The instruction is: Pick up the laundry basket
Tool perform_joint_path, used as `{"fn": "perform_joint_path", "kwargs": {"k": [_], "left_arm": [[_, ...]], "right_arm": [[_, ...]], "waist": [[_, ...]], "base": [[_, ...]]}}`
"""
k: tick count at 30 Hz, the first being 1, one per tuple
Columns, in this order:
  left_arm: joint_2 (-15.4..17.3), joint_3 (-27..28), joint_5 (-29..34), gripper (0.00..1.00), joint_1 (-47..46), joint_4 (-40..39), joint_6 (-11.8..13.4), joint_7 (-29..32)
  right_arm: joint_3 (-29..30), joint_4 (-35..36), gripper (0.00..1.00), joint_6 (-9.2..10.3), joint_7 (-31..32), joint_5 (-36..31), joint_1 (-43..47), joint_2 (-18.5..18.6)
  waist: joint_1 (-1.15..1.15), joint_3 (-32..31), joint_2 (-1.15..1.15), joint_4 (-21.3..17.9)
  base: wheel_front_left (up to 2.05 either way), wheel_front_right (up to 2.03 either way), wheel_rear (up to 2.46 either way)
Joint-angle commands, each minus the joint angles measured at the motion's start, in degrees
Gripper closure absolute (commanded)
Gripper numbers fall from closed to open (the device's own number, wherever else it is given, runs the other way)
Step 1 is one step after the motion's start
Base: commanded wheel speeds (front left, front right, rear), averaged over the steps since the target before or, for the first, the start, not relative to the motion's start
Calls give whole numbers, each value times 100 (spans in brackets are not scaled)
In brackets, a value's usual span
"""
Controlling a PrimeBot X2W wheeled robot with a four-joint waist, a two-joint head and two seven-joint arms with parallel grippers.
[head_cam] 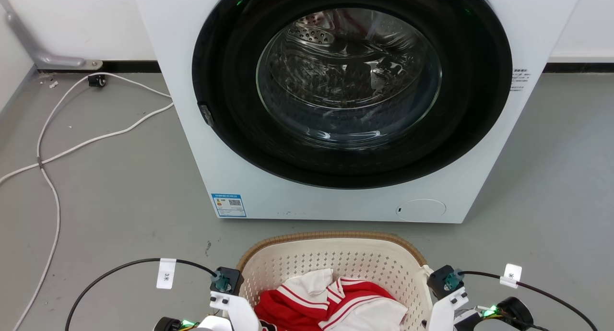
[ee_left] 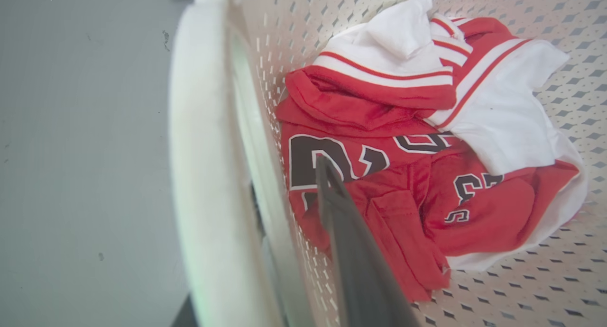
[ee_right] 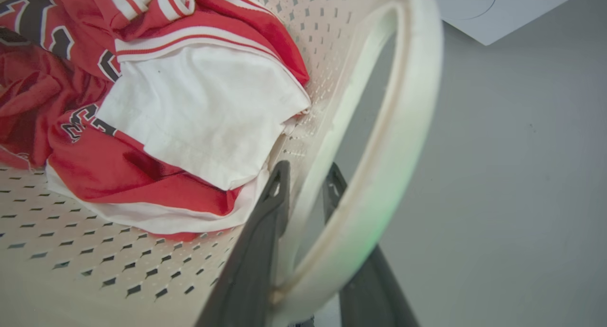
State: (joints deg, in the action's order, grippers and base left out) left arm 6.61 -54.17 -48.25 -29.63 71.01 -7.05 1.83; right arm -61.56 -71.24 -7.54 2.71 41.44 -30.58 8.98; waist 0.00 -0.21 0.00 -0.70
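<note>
The laundry basket (head_cam: 331, 237), cream perforated plastic with a brown woven rim, stands on the grey floor in front of me, holding red and white clothes (head_cam: 336, 302). My two arms come down at its sides, the left wrist (head_cam: 230, 304) and the right wrist (head_cam: 446, 302). In the left wrist view my left gripper (ee_left: 291, 189) straddles the basket wall beside the white handle (ee_left: 204, 175); one finger (ee_left: 341, 232) is inside and the other is mostly hidden. My right gripper (ee_right: 306, 175) stands shut across the wall by the other handle (ee_right: 403, 151).
A white front-loading washing machine (head_cam: 484, 177) with its round door shut stands just behind the basket. White cables (head_cam: 57, 144) trail over the floor at the left. Black cables (head_cam: 120, 266) loop from my wrists on both sides.
</note>
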Motion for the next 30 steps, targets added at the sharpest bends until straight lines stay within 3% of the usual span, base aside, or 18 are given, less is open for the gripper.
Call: {"fn": "perform_joint_path", "kwargs": {"k": [1, 30], "left_arm": [[125, -45, -10, 100, -97, 19, -69, -40], [119, -460, -413, 100, -155, 79, -70, -133]], "right_arm": [[-60, -90, 100, 10, -12, 8, -67, 153], [-492, -167, 100, 10, -68, 432, -137, 170]], "waist": [[0, -3, 0, -1], [0, 17, 0, -31]], "base": [[0, 0, 0], [0, 0, 0]]}}
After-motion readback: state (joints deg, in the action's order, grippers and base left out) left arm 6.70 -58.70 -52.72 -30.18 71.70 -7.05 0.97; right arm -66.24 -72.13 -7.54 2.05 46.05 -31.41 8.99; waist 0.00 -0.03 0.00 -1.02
